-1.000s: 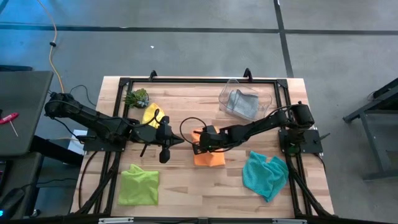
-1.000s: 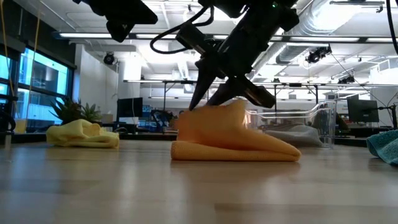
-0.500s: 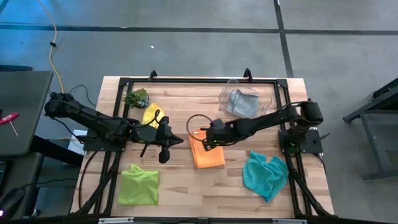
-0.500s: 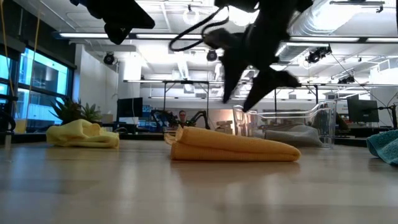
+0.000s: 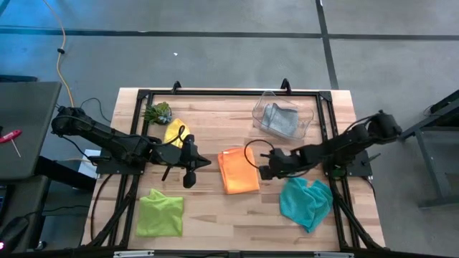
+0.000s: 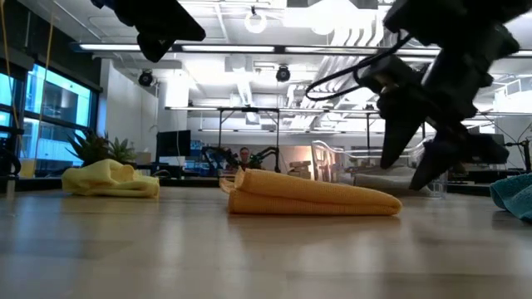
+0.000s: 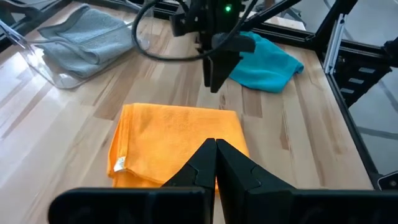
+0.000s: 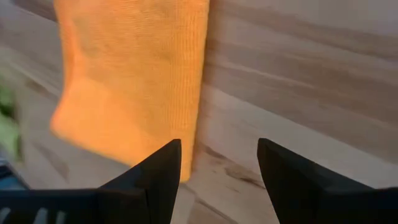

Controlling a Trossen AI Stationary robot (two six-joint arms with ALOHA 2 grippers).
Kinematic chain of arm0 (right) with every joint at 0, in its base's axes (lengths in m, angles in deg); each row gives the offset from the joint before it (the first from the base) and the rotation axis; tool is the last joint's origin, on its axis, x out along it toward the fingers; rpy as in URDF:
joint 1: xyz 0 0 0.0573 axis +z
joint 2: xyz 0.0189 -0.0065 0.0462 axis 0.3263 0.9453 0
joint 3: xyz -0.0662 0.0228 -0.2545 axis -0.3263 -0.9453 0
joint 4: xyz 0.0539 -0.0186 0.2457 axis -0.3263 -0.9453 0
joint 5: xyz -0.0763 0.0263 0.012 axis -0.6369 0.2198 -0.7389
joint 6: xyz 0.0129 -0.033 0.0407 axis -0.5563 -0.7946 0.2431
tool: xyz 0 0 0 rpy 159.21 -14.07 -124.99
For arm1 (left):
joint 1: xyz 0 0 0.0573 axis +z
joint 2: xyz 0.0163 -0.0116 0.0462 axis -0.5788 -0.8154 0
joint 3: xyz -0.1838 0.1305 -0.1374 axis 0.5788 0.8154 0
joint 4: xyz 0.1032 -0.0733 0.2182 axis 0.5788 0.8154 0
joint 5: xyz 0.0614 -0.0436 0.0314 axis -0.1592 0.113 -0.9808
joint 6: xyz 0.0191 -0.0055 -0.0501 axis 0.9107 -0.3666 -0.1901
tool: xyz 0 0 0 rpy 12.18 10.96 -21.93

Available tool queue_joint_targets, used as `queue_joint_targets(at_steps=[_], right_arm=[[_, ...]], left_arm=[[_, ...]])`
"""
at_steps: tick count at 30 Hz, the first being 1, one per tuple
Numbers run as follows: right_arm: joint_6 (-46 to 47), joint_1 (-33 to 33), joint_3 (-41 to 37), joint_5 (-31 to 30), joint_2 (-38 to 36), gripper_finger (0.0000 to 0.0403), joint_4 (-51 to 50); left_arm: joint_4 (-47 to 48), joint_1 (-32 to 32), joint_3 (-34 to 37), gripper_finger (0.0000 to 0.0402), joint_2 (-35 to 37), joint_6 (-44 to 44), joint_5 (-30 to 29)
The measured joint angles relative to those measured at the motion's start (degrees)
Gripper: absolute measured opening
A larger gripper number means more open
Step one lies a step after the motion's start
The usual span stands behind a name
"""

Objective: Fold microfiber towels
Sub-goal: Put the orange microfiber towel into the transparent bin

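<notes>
We see the orange towel (image 5: 239, 170) lying folded and flat near the middle of the tabletop (image 5: 215, 215), with no claw touching it. The right claw (image 5: 265, 170) is just beside the towel's right edge, down at the wood, and its fingers (image 8: 155, 177) stand wide apart with nothing between them. In the low view the same claw (image 6: 420, 162) is clear of the towel (image 6: 312, 195) and down at the tabletop. The left claw (image 5: 191, 177) waits left of the orange towel, pointing right toward it; in its wrist view its fingers (image 7: 214, 165) are pressed together and hold nothing. We find the yellow towel (image 5: 174, 133) bunched at the back left, just beside the plant (image 5: 158, 112). The lime green towel (image 5: 159, 213) lies at the front left, and the teal towel (image 5: 306, 200) lies crumpled at the front right, near the right claw. The grey towel (image 5: 279, 118) sits inside the clear bin (image 5: 267, 97) at the back right. In the left wrist view the orange towel (image 7: 174, 143) shows one fold with a small tag at its corner, and the bin (image 7: 37, 59) and the teal towel (image 7: 267, 62) lie beyond it.
</notes>
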Motion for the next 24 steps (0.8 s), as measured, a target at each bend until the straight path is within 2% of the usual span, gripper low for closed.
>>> queue_joint_targets(at_steps=[5,11,17,24], right_arm=[[-4.21,-0.34,-2.11,-0.09,-0.9,0.0216,4.75],[-12.78,-3.29,-0.36,0.44,-0.89,0.0264,4.62],[-12.04,-6.24,-0.36,6.2,2.97,0.0304,6.53],[-9.35,-6.33,-0.15,7.92,9.76,0.0307,15.79]], left_arm=[[-0.02,0.0,0.02,0.0,0.0,-0.13,0.0],[-0.02,0.0,0.0,0.0,0.0,-0.71,0.0],[0.0,0.0,0.02,0.0,0.0,-4.4,0.0],[0.12,0.0,0.01,0.0,-0.22,-4.65,-0.77]])
